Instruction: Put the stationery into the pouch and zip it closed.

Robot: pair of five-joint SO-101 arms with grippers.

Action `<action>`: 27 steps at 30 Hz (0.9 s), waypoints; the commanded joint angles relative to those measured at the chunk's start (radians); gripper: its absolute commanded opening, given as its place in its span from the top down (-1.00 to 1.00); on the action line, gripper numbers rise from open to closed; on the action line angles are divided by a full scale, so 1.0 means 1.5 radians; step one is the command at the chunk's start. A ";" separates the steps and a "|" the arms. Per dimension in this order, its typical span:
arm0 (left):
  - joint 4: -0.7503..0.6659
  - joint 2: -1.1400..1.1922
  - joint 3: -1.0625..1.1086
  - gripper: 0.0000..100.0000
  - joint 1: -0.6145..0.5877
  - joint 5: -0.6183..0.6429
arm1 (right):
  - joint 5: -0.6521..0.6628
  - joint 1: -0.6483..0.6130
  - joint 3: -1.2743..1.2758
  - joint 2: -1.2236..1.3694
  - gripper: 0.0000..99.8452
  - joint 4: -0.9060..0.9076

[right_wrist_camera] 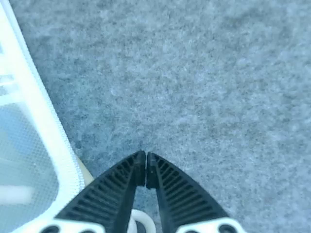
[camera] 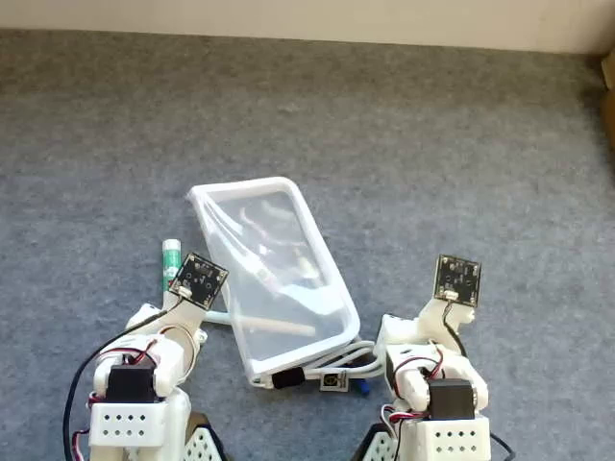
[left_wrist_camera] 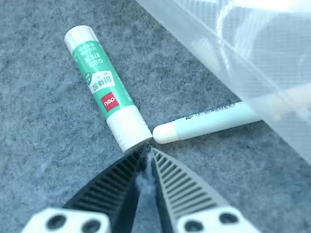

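A clear pouch [camera: 274, 274] with a white zip edge lies flat in the middle of the grey carpet, with some stationery showing faintly through it. A green-and-white glue stick [left_wrist_camera: 107, 87] lies on the carpet beside the pouch [left_wrist_camera: 252, 58], also seen from above as the glue stick [camera: 170, 261]. A pale green pen [left_wrist_camera: 209, 121] lies with its cap end touching the glue stick's end and its other end covered by the pouch; I cannot tell if it is inside or beneath. My left gripper [left_wrist_camera: 148, 151] is shut and empty, tips right at that meeting point. My right gripper [right_wrist_camera: 146, 156] is shut and empty over bare carpet beside the pouch edge [right_wrist_camera: 43, 126].
White cables and a small black connector [camera: 332, 376] lie on the carpet between the two arm bases, just below the pouch's near end. The left arm [camera: 154, 365] and the right arm [camera: 437, 375] stand at the near edge. Open carpet stretches beyond the pouch.
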 commanded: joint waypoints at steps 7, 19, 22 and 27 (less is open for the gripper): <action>0.004 -0.008 0.015 0.98 0.011 -0.004 | -0.010 0.006 0.076 -0.002 0.98 0.006; 0.003 -0.041 -0.019 0.98 -0.011 -0.004 | -0.006 0.006 0.077 -0.002 0.98 0.003; -0.001 -0.092 -0.023 0.98 -0.068 -0.004 | -0.006 0.009 0.072 -0.002 0.98 0.002; -0.034 -0.096 -0.054 0.98 -0.121 -0.001 | 0.099 0.010 0.054 -0.003 0.98 -0.053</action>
